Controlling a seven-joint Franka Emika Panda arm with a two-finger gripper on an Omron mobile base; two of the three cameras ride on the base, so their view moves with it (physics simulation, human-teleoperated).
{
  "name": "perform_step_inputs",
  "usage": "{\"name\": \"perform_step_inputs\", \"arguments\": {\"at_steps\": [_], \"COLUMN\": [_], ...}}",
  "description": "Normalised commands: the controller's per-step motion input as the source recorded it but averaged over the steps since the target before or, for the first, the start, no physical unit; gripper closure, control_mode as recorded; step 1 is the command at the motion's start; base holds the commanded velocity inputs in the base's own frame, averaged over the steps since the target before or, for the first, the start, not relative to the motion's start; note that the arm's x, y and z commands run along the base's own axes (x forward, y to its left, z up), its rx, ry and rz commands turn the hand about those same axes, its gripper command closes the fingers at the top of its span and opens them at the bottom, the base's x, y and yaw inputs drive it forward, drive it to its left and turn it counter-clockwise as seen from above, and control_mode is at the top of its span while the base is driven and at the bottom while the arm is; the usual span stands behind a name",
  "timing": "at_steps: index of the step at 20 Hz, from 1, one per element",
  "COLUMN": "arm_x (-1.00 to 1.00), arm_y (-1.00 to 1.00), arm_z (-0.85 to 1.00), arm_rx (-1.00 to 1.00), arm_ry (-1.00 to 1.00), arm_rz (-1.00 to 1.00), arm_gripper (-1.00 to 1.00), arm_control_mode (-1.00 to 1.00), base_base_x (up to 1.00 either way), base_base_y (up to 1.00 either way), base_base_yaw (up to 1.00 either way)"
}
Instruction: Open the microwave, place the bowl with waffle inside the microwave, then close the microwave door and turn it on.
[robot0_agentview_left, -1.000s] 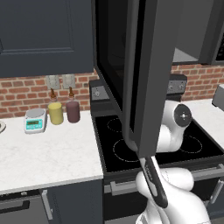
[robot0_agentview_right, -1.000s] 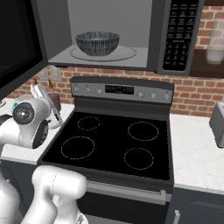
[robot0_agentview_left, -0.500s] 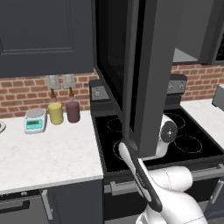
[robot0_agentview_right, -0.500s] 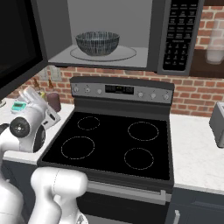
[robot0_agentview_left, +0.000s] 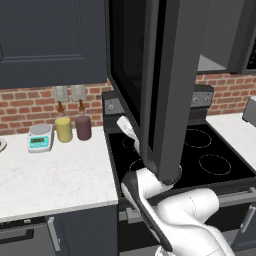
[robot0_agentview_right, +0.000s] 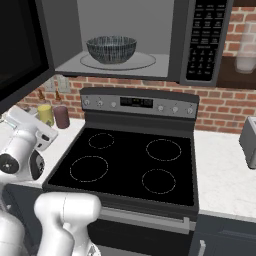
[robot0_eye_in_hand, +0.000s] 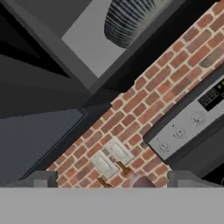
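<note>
The microwave (robot0_agentview_right: 150, 35) hangs above the stove with its cavity open. The bowl (robot0_agentview_right: 111, 49), dark blue-grey with pale streaks, stands on the glass turntable inside; it also shows as the bowl (robot0_eye_in_hand: 131, 19) in the hand view. The waffle is hidden by the bowl's wall. The microwave door (robot0_agentview_left: 160, 85) is swung wide out towards me. My gripper (robot0_eye_in_hand: 113, 179) is open with nothing between its fingers. It sits low at the stove's left edge, below the door, looking up at the wall and the cavity.
A black stove (robot0_agentview_right: 125, 165) with a knob panel (robot0_agentview_right: 140, 102) lies under the microwave. A yellow jar (robot0_agentview_left: 63, 129), a dark jar (robot0_agentview_left: 83, 127) and a small scale (robot0_agentview_left: 40, 137) stand on the left counter. A toaster (robot0_agentview_right: 248, 142) is on the right counter.
My hand has sunk and moved left, from beside the open door to below it at the stove's left edge. Bowl and door have not moved.
</note>
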Motion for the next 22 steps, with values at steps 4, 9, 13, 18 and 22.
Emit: {"name": "perform_step_inputs", "arguments": {"at_steps": [4, 9, 13, 18, 22], "arm_x": [0.0, -0.41, -0.61, -0.5, -0.54], "arm_y": [0.21, 0.28, 0.54, 0.32, 0.35], "arm_z": [-0.17, 0.16, 0.43, 0.48, 0.64], "arm_rx": [-0.1, -0.03, -0.06, 0.0, -0.01], "arm_ry": [-0.19, -0.2, -0.27, -0.14, -0.03], "arm_rz": [-0.04, -0.13, -0.16, -0.14, -0.15], "arm_gripper": [-1.0, -1.0, -1.0, -1.0, -1.0], "arm_control_mode": [-1.0, -1.0, -1.0, -1.0, -1.0], "base_base_x": [0.0, 0.0, 0.0, 0.0, 0.0], "base_base_y": [0.0, 0.0, 0.0, 0.0, 0.0], "base_base_yaw": [0.0, 0.0, 0.0, 0.0, 0.0]}}
